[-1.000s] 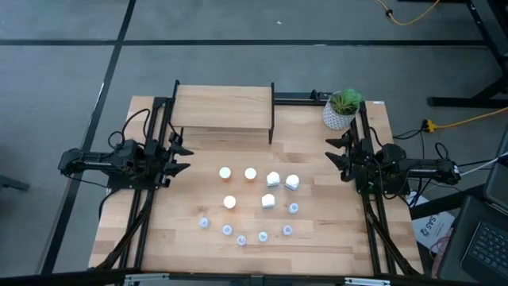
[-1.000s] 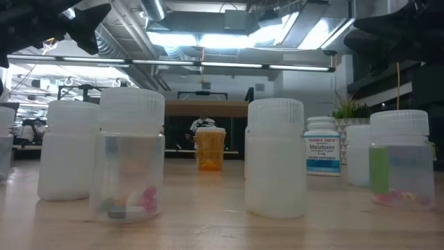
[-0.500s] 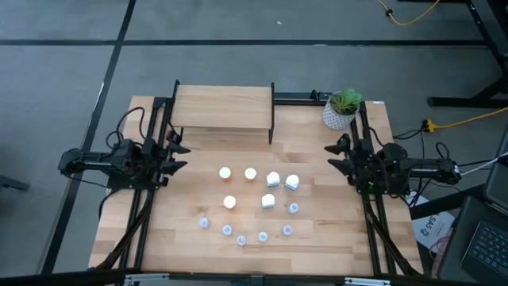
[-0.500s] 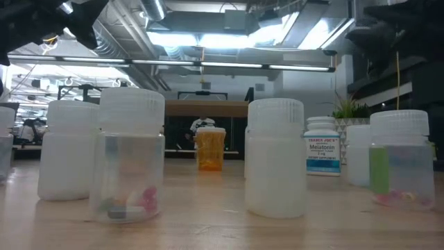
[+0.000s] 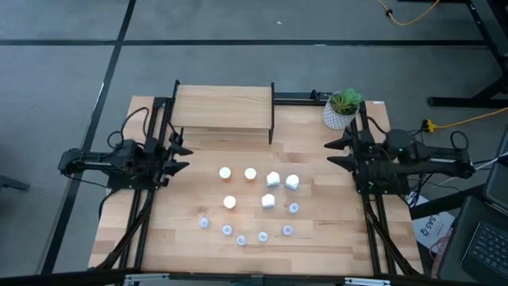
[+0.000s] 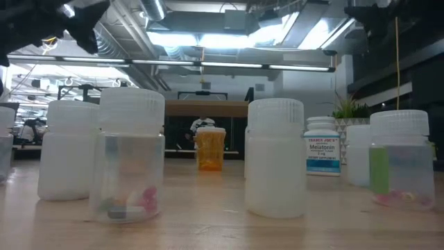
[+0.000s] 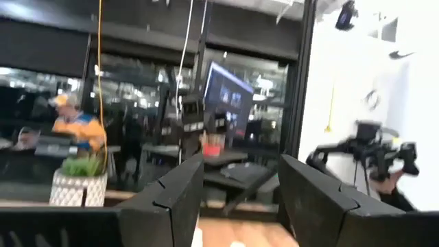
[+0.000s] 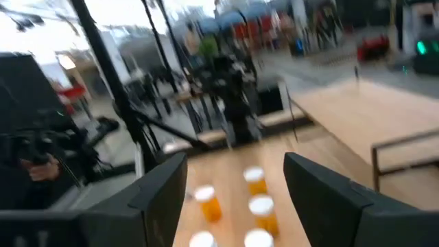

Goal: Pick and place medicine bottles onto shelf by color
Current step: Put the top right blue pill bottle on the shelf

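Note:
The medicine bottles stand upright in a cluster at the middle of the table. There are three orange ones [image 5: 230, 202], three blocky white ones [image 5: 273, 179] and several pale-blue vials [image 5: 263, 237] in an arc nearer the front edge. The shelf [image 5: 224, 107] stands at the far edge, left of centre. My left gripper [image 5: 181, 157] hovers open at the table's left side, away from the bottles. My right gripper [image 5: 337, 153] hovers open at the right side, raised and pointing level toward the orange bottles [image 8: 255, 181]. Nothing is between the fingers of either gripper [image 7: 240, 178] [image 8: 236, 171].
A white pot with a green plant [image 5: 343, 110] stands at the far right corner, just behind my right arm. Black frame rails [image 5: 151, 230] run along both side edges. Bare tabletop lies between each gripper and the bottle cluster. A person [image 7: 72, 123] is in the room beyond.
My right gripper has risen well above the table and tipped up until it points level. It has stayed open. The bottles have not moved.

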Motion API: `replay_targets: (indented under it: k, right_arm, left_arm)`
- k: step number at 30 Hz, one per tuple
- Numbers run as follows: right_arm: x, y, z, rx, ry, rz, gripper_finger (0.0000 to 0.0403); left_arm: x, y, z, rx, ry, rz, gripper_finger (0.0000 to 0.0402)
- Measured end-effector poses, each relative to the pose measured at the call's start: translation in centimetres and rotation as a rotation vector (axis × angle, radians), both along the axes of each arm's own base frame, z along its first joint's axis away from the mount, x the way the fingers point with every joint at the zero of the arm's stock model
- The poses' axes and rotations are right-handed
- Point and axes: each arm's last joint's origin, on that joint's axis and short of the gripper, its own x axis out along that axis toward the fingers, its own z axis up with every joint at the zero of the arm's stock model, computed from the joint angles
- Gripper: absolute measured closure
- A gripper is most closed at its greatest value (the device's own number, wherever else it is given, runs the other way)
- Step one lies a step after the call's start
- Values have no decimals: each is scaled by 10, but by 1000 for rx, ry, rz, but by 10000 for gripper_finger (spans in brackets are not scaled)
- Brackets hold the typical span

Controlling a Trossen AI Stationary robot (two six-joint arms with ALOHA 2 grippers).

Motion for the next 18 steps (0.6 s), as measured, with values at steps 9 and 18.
replay_targets:
  k: [9,18]
  right_arm:
    - [34,4,26,-2,246,149,157]
    - [61,6,41,-32,335,210,157]
  left_arm:
    - [3,1,-2,97,80,55,220]
    - [18,1,40,116,337,71,220]
